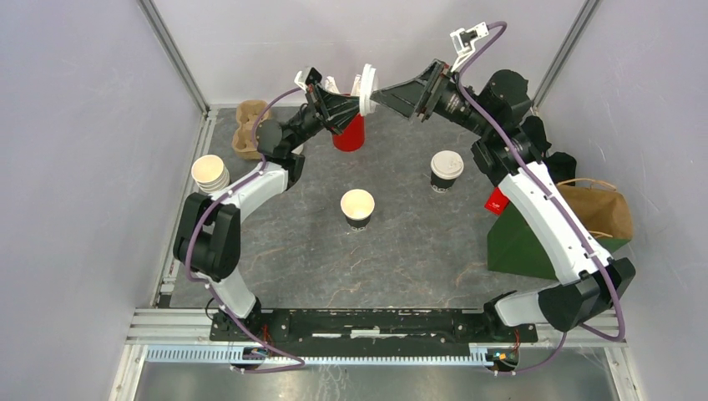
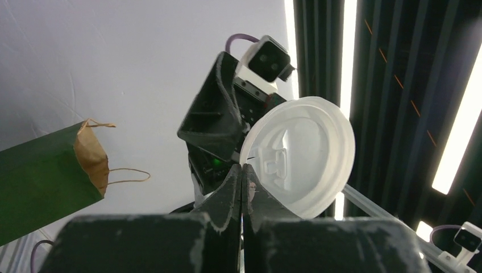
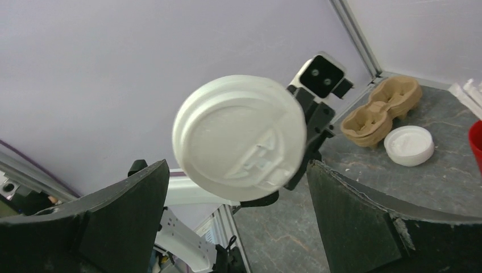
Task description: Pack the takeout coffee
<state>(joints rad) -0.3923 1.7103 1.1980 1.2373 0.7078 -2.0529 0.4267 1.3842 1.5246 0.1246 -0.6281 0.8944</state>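
Note:
My left gripper [image 1: 357, 104] is raised at the back of the table, above the red holder [image 1: 349, 135]. It is shut on the rim of a white sip lid [image 1: 367, 88]. In the left wrist view the jaws of this gripper [image 2: 243, 168] meet on the lid's [image 2: 301, 151] edge. My right gripper [image 1: 377, 98] faces it, open. In the right wrist view the lid [image 3: 239, 142] hangs just beyond its wide-apart fingers [image 3: 352, 210], touching neither. One black cup with a white lid [image 1: 446, 170] stands at mid right. A lidless black cup [image 1: 357, 207] stands in the middle.
A stack of lidless cups [image 1: 210, 173] stands at the left. A cardboard cup carrier [image 1: 249, 127] lies at the back left, with loose white lids [image 3: 409, 145] beside it. A green paper bag [image 1: 599, 209] with a brown inside sits at the right edge.

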